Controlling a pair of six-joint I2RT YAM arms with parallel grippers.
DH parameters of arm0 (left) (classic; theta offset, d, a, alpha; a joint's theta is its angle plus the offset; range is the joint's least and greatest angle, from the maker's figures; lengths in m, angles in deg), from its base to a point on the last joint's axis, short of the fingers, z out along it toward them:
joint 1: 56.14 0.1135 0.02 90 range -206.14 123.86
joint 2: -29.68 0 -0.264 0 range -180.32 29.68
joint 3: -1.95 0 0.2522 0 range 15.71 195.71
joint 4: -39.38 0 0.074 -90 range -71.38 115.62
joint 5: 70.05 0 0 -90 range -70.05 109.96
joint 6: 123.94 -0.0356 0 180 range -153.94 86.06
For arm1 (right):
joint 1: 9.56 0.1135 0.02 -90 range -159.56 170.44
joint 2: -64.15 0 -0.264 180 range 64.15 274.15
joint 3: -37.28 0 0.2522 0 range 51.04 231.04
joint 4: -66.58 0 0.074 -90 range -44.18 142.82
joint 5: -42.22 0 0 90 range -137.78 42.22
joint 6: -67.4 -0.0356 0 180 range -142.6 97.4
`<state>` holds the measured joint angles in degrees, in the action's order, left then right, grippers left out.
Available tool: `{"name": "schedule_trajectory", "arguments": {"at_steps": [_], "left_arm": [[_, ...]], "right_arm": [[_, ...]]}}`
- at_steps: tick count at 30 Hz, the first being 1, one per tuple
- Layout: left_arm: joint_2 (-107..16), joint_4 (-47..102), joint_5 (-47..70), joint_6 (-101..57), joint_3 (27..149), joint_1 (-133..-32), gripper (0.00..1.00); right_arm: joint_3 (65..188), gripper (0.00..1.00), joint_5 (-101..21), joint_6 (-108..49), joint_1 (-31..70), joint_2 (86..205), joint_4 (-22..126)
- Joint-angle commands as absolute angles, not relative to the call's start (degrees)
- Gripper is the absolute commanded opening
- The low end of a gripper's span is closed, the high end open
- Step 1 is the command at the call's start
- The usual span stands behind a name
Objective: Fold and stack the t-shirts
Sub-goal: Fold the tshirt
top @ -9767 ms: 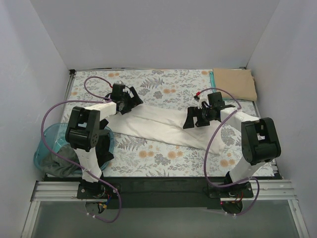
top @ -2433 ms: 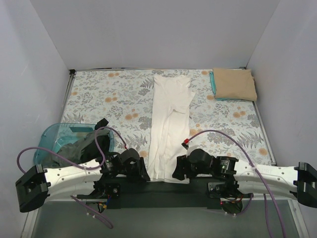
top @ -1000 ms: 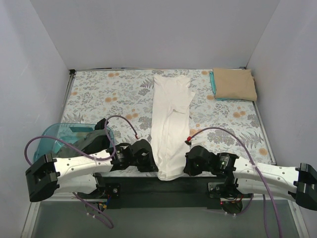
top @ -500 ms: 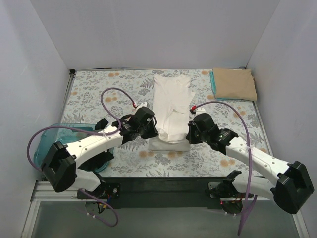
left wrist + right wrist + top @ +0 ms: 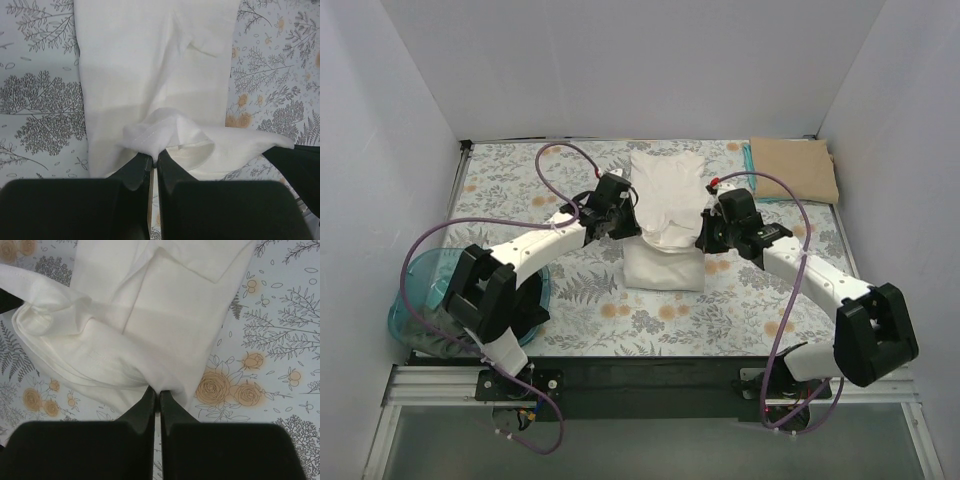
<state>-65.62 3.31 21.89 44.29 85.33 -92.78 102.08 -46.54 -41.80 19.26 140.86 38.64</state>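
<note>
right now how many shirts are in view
4: cream one mid-table; tan one folded at the far right corner; teal one under it; dark one in the basket, maybe hiding more.

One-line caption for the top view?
Left gripper and right gripper pinch the cream shirt, half-folded over itself; tan shirt folded far right.

You're looking at a lab robot cell: plain white walls (image 5: 650, 60) box in three sides, a floral table cover (image 5: 510, 190) lies inside, an aluminium rail (image 5: 430, 383) runs along the near edge, and purple cables (image 5: 765, 177) loop loose.
</note>
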Motion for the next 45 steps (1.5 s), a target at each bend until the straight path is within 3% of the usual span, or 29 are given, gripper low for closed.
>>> {"name": "schedule_trajectory", "arguments": {"at_steps": [1,17,19,20,21,23,24,25,26,32,38,45], "left_arm": [[-67.6,4.6,20.0,39.5,90.2,-91.0,0.00],[-82.1,7.0,13.2,35.4,100.0,-85.5,0.00],[-84.1,5.9,11.6,35.2,101.3,-84.4,0.01],[-84.8,5.0,11.3,35.1,103.9,-84.2,0.14],[-85.5,3.8,11.3,34.6,105.2,-83.7,0.41],[-86.1,2.0,11.1,34.4,107.6,-83.7,0.62],[-85.7,1.9,10.3,34.3,107.9,-83.7,0.76],[-85.2,1.9,8.8,34.3,107.8,-83.7,0.88],[-83.7,2.0,8.0,34.3,107.0,-83.7,0.90],[-74.2,5.1,5.5,38.7,96.3,-83.7,0.91],[-61.6,10.4,4.1,44.3,76.8,-85.2,0.92],[-53.9,15.3,3.8,48.8,62.0,-88.1,0.92]], "right_arm": [[105.9,0.01,-41.7,-39.5,17.1,143.7,42.1],[113.5,0.04,-34.5,-36.1,10.4,157.8,44.8],[115.2,0.21,-33.9,-35.3,10.0,159.9,44.8],[115.9,0.33,-32.8,-34.7,9.3,160.6,44.8],[116.4,0.58,-32.2,-33.9,9.1,161.3,44.6],[117.7,0.76,-30.4,-33.2,8.4,161.3,44.6],[117.9,0.98,-29.8,-32.5,8.4,160.5,44.5],[117.8,0.98,-29.4,-32.4,8.4,159.7,44.5],[117.0,0.98,-28.1,-32.3,8.3,157.9,44.5],[107.1,0.98,-26.3,-34.3,8.4,147.9,44.6],[95.0,0.98,-26.7,-37.8,8.4,136.8,46.0],[83.8,0.98,-24.0,-41.1,8.4,132.0,49.7]]}}
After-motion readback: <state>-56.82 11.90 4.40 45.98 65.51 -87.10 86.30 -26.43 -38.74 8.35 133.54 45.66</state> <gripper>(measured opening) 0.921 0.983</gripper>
